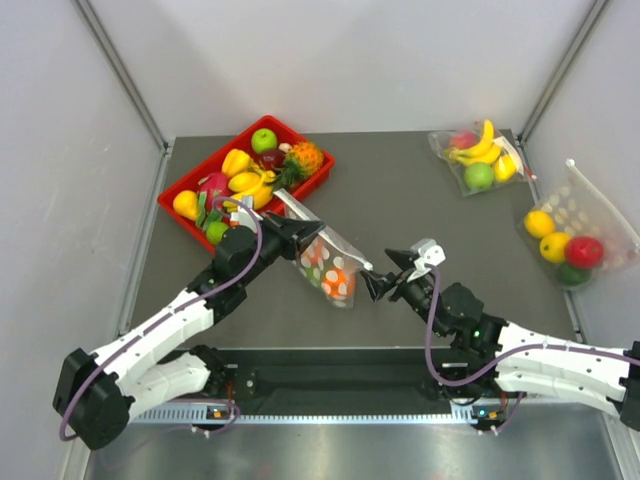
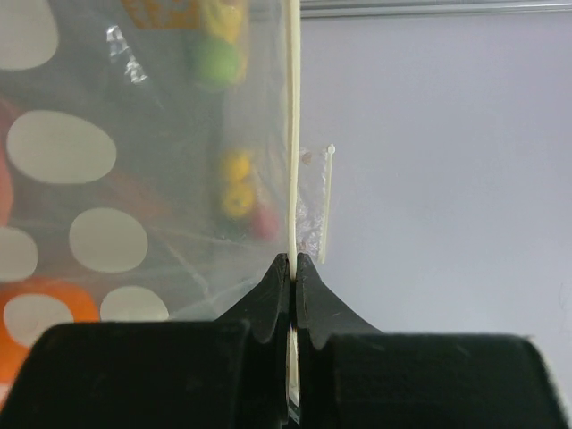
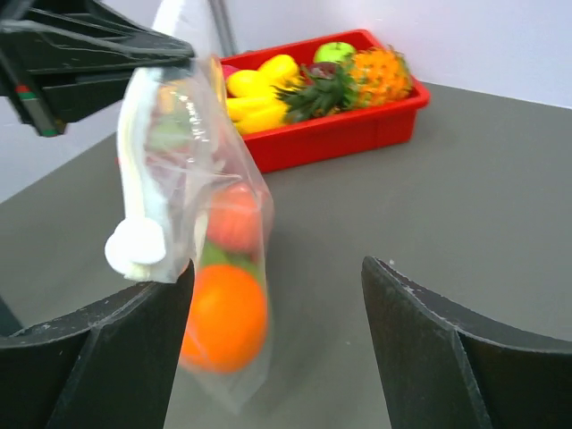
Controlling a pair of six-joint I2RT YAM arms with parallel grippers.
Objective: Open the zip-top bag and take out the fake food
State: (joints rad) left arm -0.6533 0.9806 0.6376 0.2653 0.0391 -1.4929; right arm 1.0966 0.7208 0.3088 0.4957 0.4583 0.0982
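Observation:
The zip-top bag (image 1: 327, 262), clear with pale dots, hangs tilted above the table's middle. My left gripper (image 1: 292, 238) is shut on its white zip strip (image 2: 293, 161), pinched edge-on between the jaws. The fake food sits inside: an orange fruit (image 3: 223, 317) lowest, a green one (image 3: 213, 257) and a pinkish peach (image 3: 234, 217) above it. My right gripper (image 1: 378, 283) stands open just right of the bag's lower corner. In the right wrist view the bag's white slider tab (image 3: 136, 246) lies by the left fingertip (image 3: 170, 304), and nothing is gripped.
A red tray (image 1: 178, 192) of fruit with a pineapple stands at the back left, just behind the left gripper. A clear bag of bananas and a green apple (image 1: 478, 160) lies at the back right. A bigger dotted bag (image 1: 572, 235) of yellow and red fruit lies at the right edge.

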